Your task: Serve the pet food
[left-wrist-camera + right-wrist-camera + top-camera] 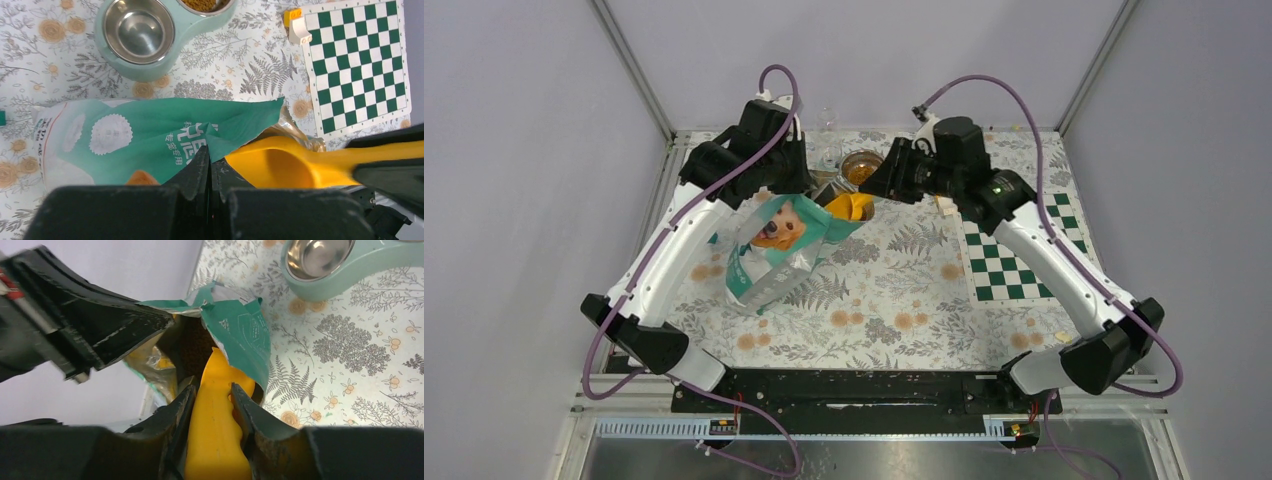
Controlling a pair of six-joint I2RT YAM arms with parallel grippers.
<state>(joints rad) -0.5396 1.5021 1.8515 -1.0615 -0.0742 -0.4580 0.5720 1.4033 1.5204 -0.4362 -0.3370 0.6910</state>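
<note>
The teal-and-white bag (774, 255) with a dog picture leans open on the table. My left gripper (796, 192) is shut on the bag's top edge (220, 132) and holds the mouth open. My right gripper (879, 188) is shut on the handle of the orange scoop (216, 420). The scoop's bowl (280, 165) sits in the bag's mouth (852, 207). Brown kibble shows dark inside the bag (192, 355). More kibble fills one cup of the pale green double bowl (861, 170), also seen in the left wrist view (202, 4). The other steel cup (139, 31) is empty.
A green-and-white checkered mat (1009, 255) lies at the right, with a small white and orange block (300, 27) at its far corner. A clear glass container (826, 148) stands behind the bowl. The floral cloth (894, 310) covers the table.
</note>
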